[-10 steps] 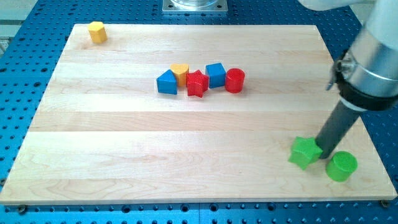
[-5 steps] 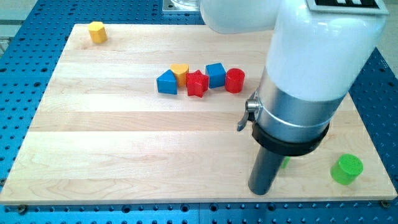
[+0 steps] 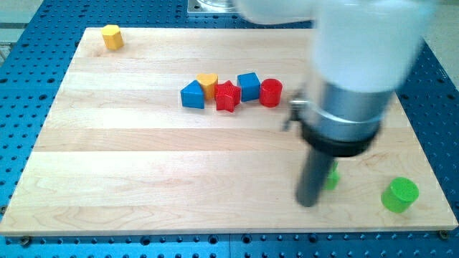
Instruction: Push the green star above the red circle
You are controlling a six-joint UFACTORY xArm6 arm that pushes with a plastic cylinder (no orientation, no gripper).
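Note:
The green star (image 3: 331, 176) lies near the view's lower right, mostly hidden behind my rod; only a sliver shows at the rod's right side. My tip (image 3: 308, 203) rests on the board just left of and below that sliver, touching or nearly touching the star. The red circle (image 3: 271, 93) stands at the right end of a row of blocks in the upper middle, well above my tip. The arm's large white and grey body covers the upper right.
A green cylinder (image 3: 399, 195) sits at the lower right. The row left of the red circle holds a blue cube (image 3: 248, 86), a red star (image 3: 227, 96), an orange heart (image 3: 207, 82) and a blue triangular block (image 3: 192, 94). A yellow block (image 3: 111, 36) sits top left.
My rod swung from the star's right side to its left and lower side, then shifted slightly right and up. The star moved left, away from the green cylinder.

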